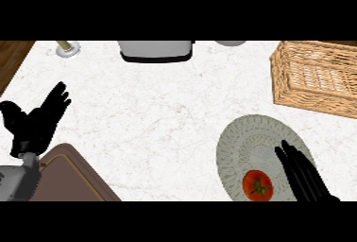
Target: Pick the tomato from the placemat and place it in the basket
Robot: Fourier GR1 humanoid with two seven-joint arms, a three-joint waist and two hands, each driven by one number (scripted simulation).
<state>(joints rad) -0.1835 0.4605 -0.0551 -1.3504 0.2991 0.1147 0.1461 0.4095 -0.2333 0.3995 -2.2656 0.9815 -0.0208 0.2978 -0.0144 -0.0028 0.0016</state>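
A red tomato (257,185) with a green stem lies on the lower part of a round pale-grey placemat (244,142) at the lower right. My right hand (301,172) comes in from the bottom edge just right of the tomato, fingers straight and open, lying over the placemat's right side. It does not hold the tomato. The wicker basket (317,78) stands at the upper right, beyond the placemat. At the left, my left hand (36,123) rests open with fingers up, holding nothing.
A brown cutting board (70,177) lies at the lower left by my left forearm. A grey toaster-like appliance (156,50) sits at the back centre, a small white fixture (67,48) at the back left, and a wooden edge (12,59) runs along the far left.
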